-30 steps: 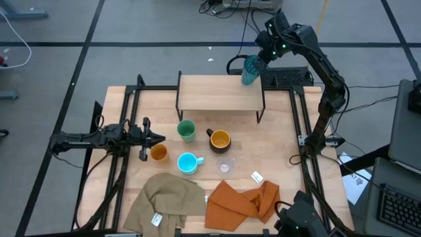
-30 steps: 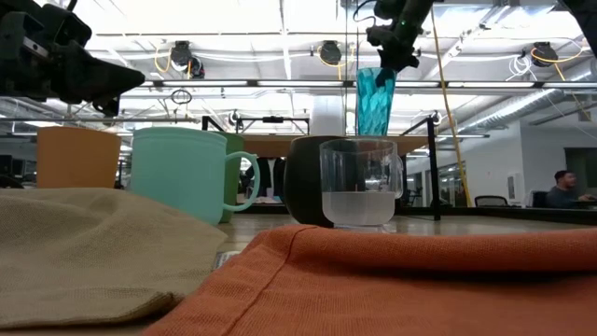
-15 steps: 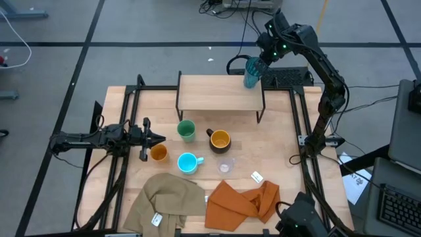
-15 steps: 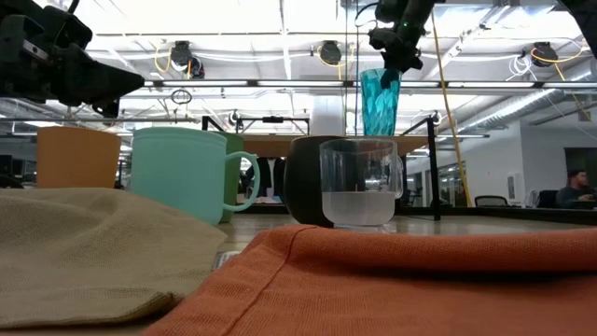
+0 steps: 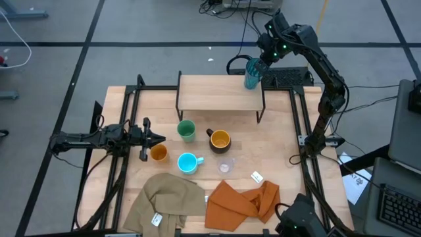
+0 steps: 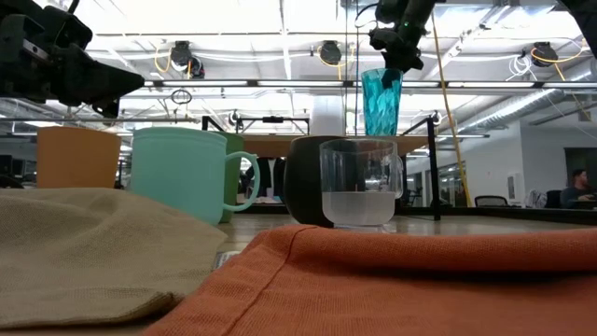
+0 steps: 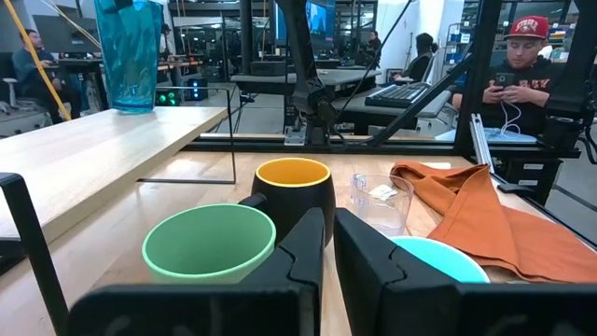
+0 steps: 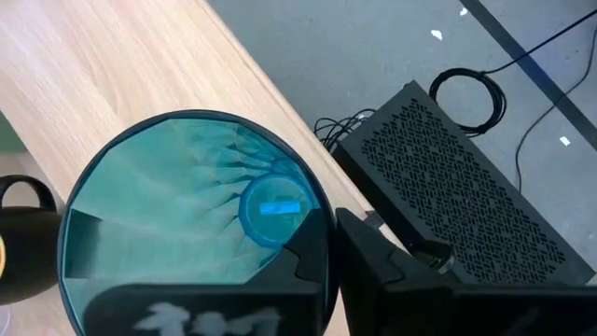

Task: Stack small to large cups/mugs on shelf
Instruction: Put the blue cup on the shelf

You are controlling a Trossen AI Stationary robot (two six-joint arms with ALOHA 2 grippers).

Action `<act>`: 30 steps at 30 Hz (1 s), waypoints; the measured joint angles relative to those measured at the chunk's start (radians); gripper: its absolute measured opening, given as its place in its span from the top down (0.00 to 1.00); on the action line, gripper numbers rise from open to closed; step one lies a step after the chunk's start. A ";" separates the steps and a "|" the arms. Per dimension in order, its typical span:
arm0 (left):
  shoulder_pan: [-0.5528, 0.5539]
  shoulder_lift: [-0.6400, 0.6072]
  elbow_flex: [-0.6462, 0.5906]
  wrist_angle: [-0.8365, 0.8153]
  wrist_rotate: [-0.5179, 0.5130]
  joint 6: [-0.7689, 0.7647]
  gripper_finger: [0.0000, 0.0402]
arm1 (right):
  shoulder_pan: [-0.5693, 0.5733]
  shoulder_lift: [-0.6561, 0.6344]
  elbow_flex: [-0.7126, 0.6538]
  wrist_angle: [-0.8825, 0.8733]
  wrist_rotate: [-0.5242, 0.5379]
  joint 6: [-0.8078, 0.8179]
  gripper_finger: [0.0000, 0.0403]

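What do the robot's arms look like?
Both are dark, thin and jointed. The right arm has tiny green lights near its wrist. Each gripper, left and right, has two flat black fingers.

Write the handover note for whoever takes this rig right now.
Right end effector: shut on the teal tumbler, at the shelf's far right corner.
Left end effector: shut, empty, beside the orange cup.
On the table: green cup, black mug, light blue mug, clear cup, orange cup.
Done: tumbler brought to the shelf, not released.
Left: release it, then shelve the other five by size.
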 joint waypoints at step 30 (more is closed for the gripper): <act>0.000 0.000 0.000 0.000 0.000 0.000 0.92 | 0.016 0.000 0.000 0.020 -0.004 -0.027 0.98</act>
